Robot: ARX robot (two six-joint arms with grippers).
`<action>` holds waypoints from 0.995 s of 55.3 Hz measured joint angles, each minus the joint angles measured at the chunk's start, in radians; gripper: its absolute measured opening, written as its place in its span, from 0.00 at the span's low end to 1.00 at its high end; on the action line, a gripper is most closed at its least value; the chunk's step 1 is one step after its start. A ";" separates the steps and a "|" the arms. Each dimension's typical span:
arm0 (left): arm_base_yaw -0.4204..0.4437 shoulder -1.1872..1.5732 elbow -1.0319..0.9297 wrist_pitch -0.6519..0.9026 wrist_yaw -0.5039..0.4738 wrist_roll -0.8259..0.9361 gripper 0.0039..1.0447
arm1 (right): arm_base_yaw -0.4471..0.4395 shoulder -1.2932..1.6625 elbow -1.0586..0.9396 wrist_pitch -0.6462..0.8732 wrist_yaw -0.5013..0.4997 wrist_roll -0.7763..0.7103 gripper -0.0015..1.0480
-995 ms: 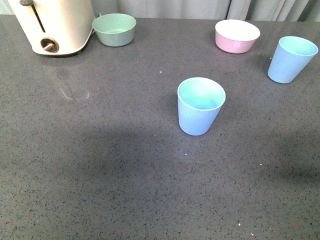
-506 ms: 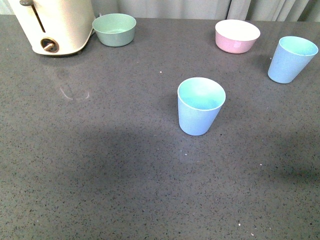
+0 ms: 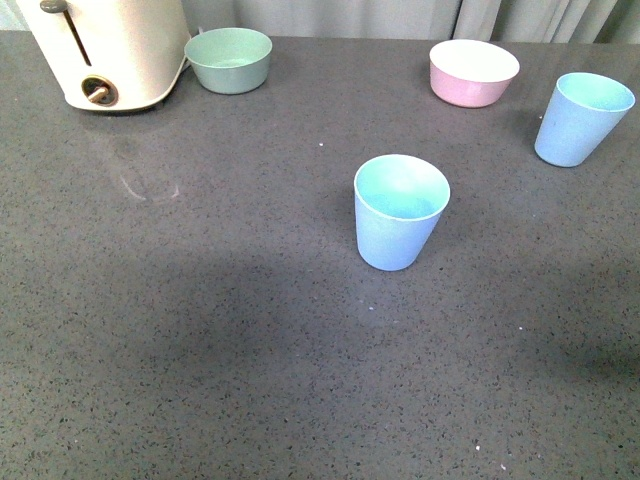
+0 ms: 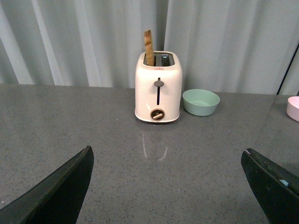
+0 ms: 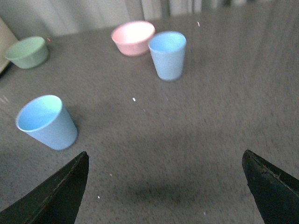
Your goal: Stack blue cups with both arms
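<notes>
Hands agape: left hand (image 4: 167,150), right hand (image 5: 164,153)

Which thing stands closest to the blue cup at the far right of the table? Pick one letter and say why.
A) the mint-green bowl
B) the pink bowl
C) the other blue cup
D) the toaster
B: the far-right blue cup stands upright just beside the pink bowl, not touching it; everything else sits farther off.

A light blue tapered plastic cup (image 3: 400,212) stood upright, central. The matching second cup (image 3: 583,118) stood upright, far right.
</notes>
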 joint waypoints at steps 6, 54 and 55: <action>0.000 0.000 0.000 0.000 0.000 0.000 0.92 | -0.168 0.279 0.079 0.159 -0.108 -0.047 0.91; 0.000 0.000 0.000 0.000 0.000 0.000 0.92 | 0.162 1.796 1.172 0.164 0.071 -0.589 0.91; 0.000 0.000 0.000 0.000 0.000 0.000 0.92 | 0.164 1.801 1.178 0.163 0.071 -0.589 0.91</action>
